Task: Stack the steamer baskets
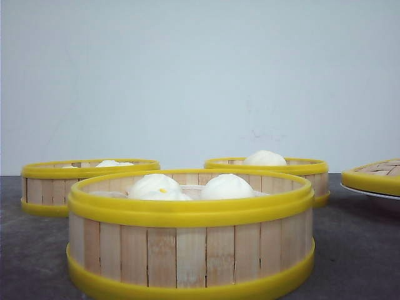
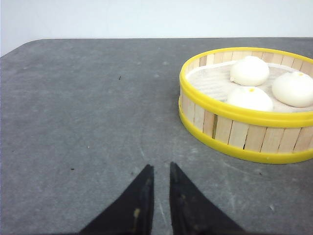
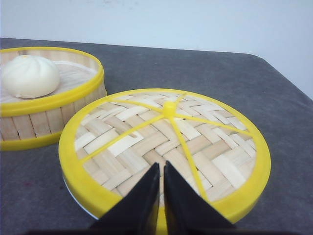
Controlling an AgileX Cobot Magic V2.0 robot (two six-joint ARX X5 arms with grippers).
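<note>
Right now the left gripper (image 2: 160, 169) has its two black fingers (image 2: 142, 196) pinched almost together, only a thin slit between the tips, nothing in them, poised over bare grey table (image 2: 88, 122). Just beside it sits a steamer basket (image 2: 234, 132) with three white buns (image 2: 249, 71) on a pale liner. Over on the right, the right gripper (image 3: 161, 169) is likewise nearly closed and empty, its tips over the near edge of the woven lid (image 3: 195, 142); whether they touch the weave, I cannot tell. That lid rests on a white plate (image 3: 80, 203), a sliver of which peeks out below its rim.

From the front, all three baskets stand apart on the table, none stacked. The near basket (image 1: 187, 250) holds white buns, the far left basket (image 1: 56, 187) shows bun tops just above its rim, and the far right basket (image 1: 306, 172) carries one bun (image 1: 265, 158). The lid lies at the far right edge.
</note>
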